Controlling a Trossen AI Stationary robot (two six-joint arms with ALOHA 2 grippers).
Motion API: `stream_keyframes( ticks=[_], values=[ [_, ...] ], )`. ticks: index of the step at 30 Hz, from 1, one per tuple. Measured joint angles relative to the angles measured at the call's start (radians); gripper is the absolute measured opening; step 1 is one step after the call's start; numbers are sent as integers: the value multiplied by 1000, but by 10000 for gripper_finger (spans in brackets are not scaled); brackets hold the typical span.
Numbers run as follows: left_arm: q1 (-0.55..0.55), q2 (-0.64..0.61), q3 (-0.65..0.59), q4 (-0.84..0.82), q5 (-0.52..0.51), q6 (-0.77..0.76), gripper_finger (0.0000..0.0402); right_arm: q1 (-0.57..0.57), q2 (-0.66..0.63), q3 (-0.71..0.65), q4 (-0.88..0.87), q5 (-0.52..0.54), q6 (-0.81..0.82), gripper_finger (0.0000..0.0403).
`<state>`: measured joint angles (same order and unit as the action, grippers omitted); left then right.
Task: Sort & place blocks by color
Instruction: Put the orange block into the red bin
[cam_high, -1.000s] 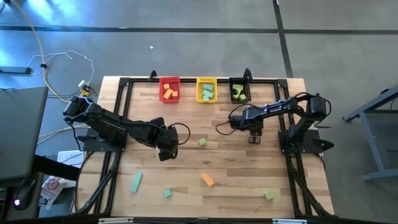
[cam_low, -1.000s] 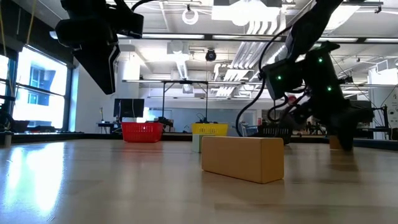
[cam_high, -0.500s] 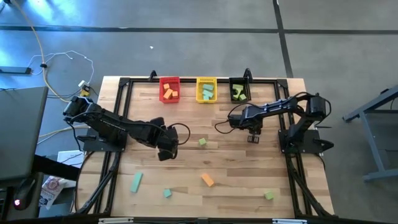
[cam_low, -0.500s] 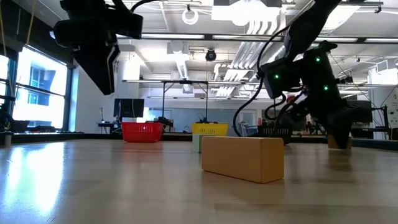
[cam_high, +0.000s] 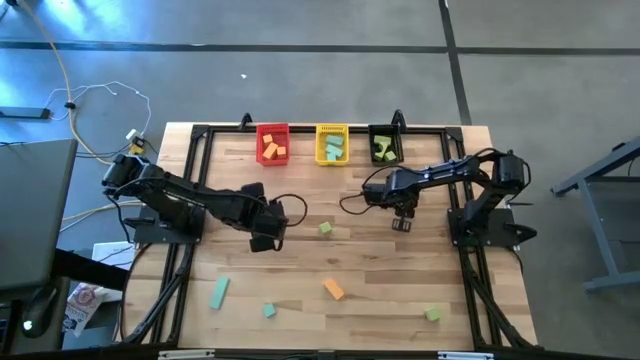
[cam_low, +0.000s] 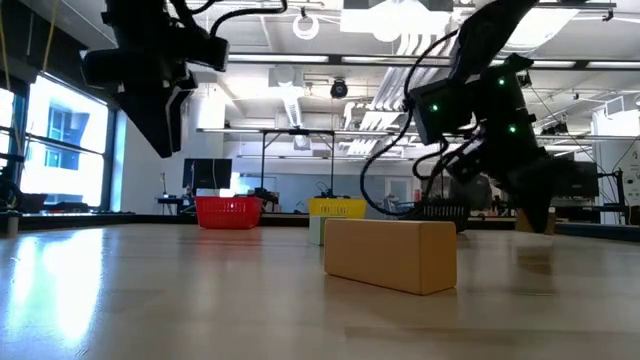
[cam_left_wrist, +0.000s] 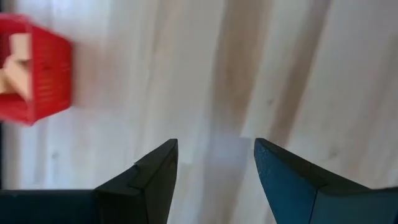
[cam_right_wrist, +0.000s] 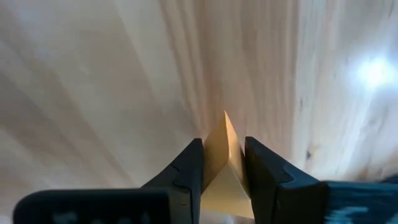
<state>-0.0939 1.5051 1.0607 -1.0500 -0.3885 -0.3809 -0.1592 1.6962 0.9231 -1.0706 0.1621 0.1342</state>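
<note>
The left gripper (cam_left_wrist: 214, 163) hangs over bare, pale wooden worktop (cam_left_wrist: 286, 68), its two dark jaws spread wide with nothing between them but wood grain. At about ten o'clock sits a red mesh bin (cam_left_wrist: 34, 68), cut off by the frame's edge, well apart from the jaws. Inside it lie orange blocks (cam_left_wrist: 17, 62), pale and blurred; their number cannot be told.
</note>
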Motion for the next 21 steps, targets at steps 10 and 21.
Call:
stream_keyframes(
  ticks=[10,21],
  values=[
    [85,0,0,-52,-68,47,197,21,-1,109,93,-67,-7,69],
    [196,0,0,-44,-68,125,197,34,-1,235,169,-69,-43,69]
  ],
)
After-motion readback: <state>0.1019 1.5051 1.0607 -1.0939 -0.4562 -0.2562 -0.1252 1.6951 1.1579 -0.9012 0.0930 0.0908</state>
